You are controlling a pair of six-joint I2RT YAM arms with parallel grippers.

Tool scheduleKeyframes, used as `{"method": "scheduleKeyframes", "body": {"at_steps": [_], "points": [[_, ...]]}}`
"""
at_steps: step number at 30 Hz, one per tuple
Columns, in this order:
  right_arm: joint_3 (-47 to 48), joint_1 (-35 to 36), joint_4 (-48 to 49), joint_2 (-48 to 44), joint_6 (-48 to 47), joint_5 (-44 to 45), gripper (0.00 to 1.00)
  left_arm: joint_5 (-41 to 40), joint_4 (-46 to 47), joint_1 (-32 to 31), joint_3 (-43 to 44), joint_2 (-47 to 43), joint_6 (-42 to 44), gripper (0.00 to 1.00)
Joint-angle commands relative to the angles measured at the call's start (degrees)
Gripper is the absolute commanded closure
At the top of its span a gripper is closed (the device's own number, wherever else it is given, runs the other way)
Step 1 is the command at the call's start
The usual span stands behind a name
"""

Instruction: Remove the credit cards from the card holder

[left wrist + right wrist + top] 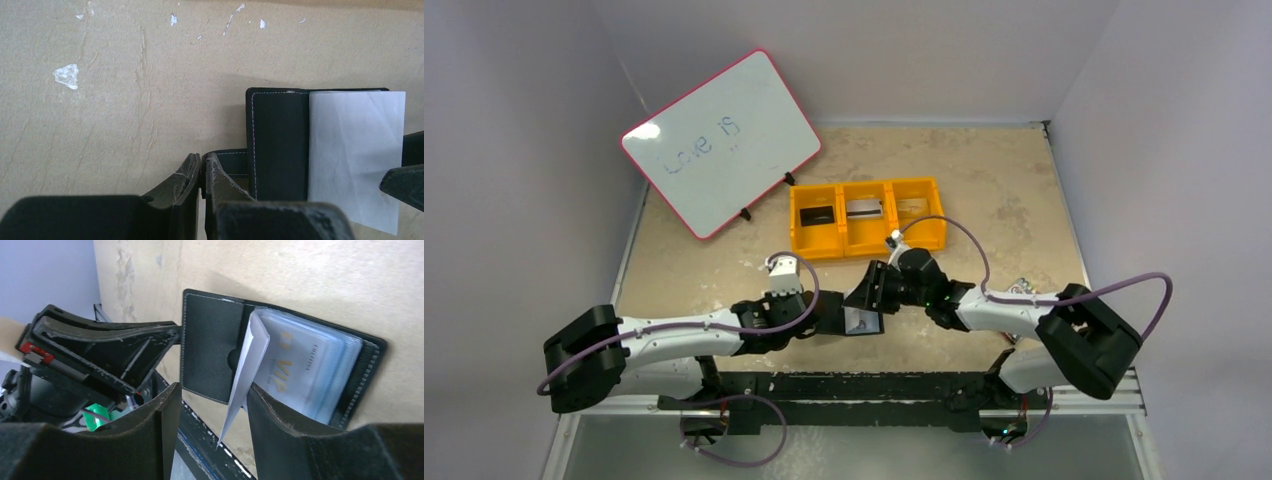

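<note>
Two robot arms meet over the front middle of a beige tabletop (100, 125), with a small black card holder (277, 145) held open between them.

On the left, the left end effector (200, 175) has its fingers pressed together on a narrow black tab (231, 159) at the holder's outer edge. This thin pinch looks like the only firm grip on the holder, which appears to be raised off the tabletop, judging by its shadow. A pull from the other side could tug the tab free, or swing the holder round and drop it.

In the middle, a white leaf (355, 150) stands out from the fold. Behind it are cloudy plastic sleeves, and the front one shows a pale credit card (300, 370) with gold lettering, still fully tucked in.

On the right, the right end effector (212, 390) has its jaws spread, with the white leaf hanging loose in the gap between them. If they close here they would likely catch the leaf and not a card, creasing it or dragging the whole holder. The sleeves look slippery and tight, so a card may stick or slide out crooked.

Further back and to the right, an orange tray (867, 250) holds a black card (816, 214), a silvery one (864, 209) and a tan one (912, 206), one in each compartment.
</note>
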Motion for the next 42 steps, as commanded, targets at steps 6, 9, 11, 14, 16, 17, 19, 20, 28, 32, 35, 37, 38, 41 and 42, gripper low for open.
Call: {"method": "scheduleKeyframes", "body": {"at_steps": [6,9,11,14,16,17,19,20,28,32,35,37,38,41,42], "points": [[7.53,0.95,8.14,7.25,-5.08,-9.05,0.49,0.67,3.86,-0.08,-0.98,0.05,-1.92,1.00],[8.79,1.40,8.72,9.17,-5.27,-10.00,0.40,0.41,3.03,-0.13,-0.91,-0.18,-2.31,1.00],[9.36,1.66,9.62,11.00,-5.39,-11.14,0.40,0.09,2.57,-0.09,-0.89,-0.70,-2.55,1.00],[9.35,1.83,10.61,13.21,-4.71,-10.70,0.39,-0.35,1.81,-0.13,-0.90,-1.39,-2.72,1.00],[9.67,1.83,9.81,14.46,-4.59,-9.24,0.39,-0.47,1.12,-0.14,-0.90,-1.67,-2.89,1.00],[10.12,1.83,9.29,15.23,-4.86,-9.03,0.40,-0.55,0.59,-0.13,-0.90,-1.83,-3.01,1.00],[10.14,1.90,9.86,16.73,-4.88,-8.63,0.45,-0.69,-0.20,-0.13,-0.98,-2.11,-3.41,1.00],[10.04,1.90,10.47,17.83,-4.59,-8.62,0.47,-0.57,-0.32,-0.13,-1.01,-2.32,-3.56,0.99],[11.03,2.66,6.38,21.73,-3.05,-2.87,0.47,-0.65,-6.98,-0.13,1.96,-6.53,-4.73,0.78],[11.10,2.67,4.27,21.18,-3.18,-1.14,0.63,-1.28,-8.50,-0.13,4.70,-10.21,-3.98,0.73],[11.18,2.74,4.71,21.24,-3.11,-0.99,0.79,0.63,-4.19,-0.11,5.64,-12.28,-1.29,0.68],[10.81,2.74,5.24,20.85,-2.90,-0.62,0.80,3.35,0.66,-0.13,5.39,-12.61,1.07,0.63],[10.66,2.70,5.41,20.43,-2.81,-0.39,0.80,4.94,3.27,-0.12,5.15,-12.25,2.30,0.61],[9.42,2.75,7.42,18.53,-2.57,0.04,0.80,9.85,11.28,-0.11,3.83,-10.40,4.82,0.58],[8.86,2.76,8.07,17.70,-2.38,0.57,0.80,10.48,13.63,-0.11,3.46,-9.19,4.41,0.58]]}}
